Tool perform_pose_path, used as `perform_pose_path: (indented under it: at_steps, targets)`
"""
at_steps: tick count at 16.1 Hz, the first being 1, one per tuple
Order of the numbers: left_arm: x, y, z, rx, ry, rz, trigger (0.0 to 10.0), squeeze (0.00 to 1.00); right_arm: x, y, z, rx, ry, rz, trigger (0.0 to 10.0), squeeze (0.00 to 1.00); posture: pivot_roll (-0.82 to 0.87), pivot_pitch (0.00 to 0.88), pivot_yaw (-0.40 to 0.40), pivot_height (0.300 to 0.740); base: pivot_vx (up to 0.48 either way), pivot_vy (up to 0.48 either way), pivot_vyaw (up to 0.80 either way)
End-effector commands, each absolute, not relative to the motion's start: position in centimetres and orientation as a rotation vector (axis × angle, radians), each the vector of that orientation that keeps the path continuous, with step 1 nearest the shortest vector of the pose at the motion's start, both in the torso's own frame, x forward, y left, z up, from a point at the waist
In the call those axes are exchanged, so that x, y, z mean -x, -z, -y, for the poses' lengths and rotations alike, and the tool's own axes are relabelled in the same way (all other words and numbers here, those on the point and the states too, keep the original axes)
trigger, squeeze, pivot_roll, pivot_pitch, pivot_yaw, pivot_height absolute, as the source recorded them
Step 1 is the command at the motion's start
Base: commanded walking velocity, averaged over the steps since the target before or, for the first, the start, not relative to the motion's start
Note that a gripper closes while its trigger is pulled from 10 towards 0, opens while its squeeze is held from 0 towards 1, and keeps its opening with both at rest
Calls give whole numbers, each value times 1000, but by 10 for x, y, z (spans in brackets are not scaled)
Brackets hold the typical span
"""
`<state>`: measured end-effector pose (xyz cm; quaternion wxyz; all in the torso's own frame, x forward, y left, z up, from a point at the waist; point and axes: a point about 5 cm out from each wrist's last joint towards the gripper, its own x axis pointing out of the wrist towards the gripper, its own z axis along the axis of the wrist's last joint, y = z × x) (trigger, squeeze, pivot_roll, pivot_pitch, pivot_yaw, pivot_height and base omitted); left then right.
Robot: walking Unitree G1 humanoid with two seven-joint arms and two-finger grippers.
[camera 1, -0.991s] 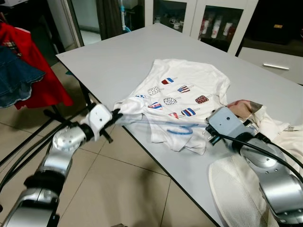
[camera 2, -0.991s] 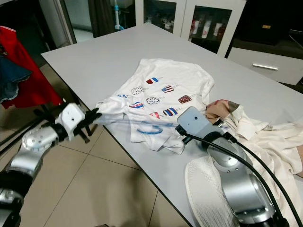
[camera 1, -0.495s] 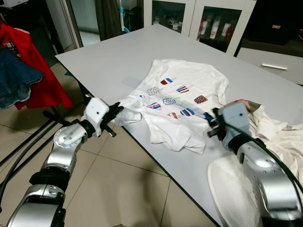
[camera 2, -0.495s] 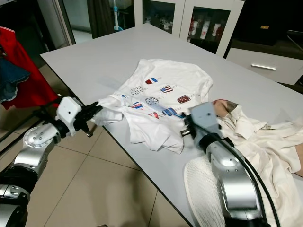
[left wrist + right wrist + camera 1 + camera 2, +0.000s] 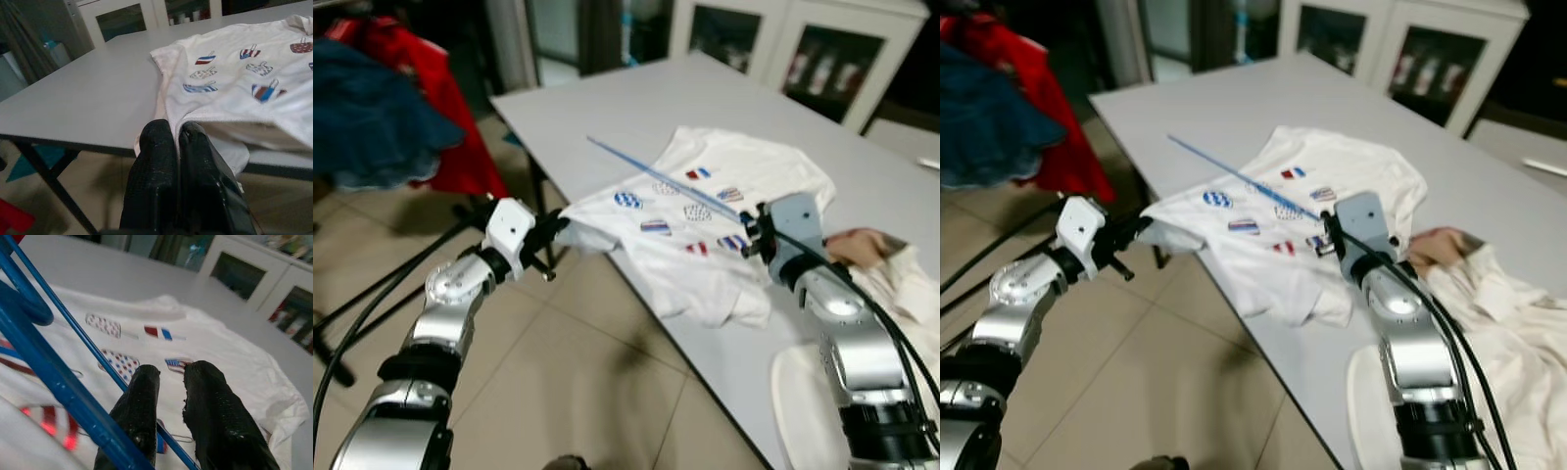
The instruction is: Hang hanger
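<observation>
You're in a home, looks like a dining or laundry spot: big grey table [image 5: 607, 108] on a tiled floor [image 5: 597, 392], white glass-door cabinets [image 5: 783, 49] behind it with bottles inside. Laundry everywhere confirms it: printed white t-shirt [image 5: 724, 196] and a cream garment [image 5: 1498, 304] on the table, red and denim clothes [image 5: 391, 117] hanging at the left.

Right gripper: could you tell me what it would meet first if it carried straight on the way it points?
Probably the white T-shirt lying ahead of the right gripper, though depth is unclear.
</observation>
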<state>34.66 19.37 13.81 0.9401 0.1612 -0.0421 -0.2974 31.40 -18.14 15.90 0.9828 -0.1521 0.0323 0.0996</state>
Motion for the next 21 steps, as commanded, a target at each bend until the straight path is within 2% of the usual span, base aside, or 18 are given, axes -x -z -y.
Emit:
perform_pose_path:
  at_steps: [1, 5, 8, 10, 12, 15, 18, 21]
  targets:
    - [-347, -139, -192, -323, 613, 87, 10000, 0, -316, -163, 182, 335, -224, -53, 10000, 0, 66, 89, -1, 740, 0, 0, 0]
    - [-346, -140, -194, -322, 603, 92, 10000, 0, -295, -161, 181, 402, -463, -106, 10000, 0, 67, 98, -3, 740, 0, 0, 0]
    - [-347, -144, -196, -331, 599, 107, 10000, 0, -275, -171, 190, 433, -586, -122, 10000, 0, 52, 98, 2, 740, 0, 0, 0]
    - [-351, -173, -206, -290, 577, 194, 10000, 0, -256, -178, 198, 468, -669, -135, 10000, 0, 44, 98, 5, 740, 0, 0, 0]
    - [-354, -192, -224, -280, 541, 228, 10000, 0, -241, -180, 196, 494, -755, -146, 10000, 0, 44, 96, 5, 740, 0, 0, 0]
    - [-352, -188, -224, -324, 568, 201, 10000, 0, -239, -173, 182, 502, -755, -157, 10000, 0, 45, 95, 5, 740, 0, 0, 0]
    - [-340, -185, -221, -301, 604, 206, 10000, 0, -245, -158, 165, 431, -637, -182, 10000, 0, 62, 97, -6, 740, 0, 0, 0]
    - [-327, -175, -241, -293, 569, 166, 10000, 0, -247, -141, 160, 401, -593, -187, 10000, 0, 77, 100, -19, 740, 0, 0, 0]
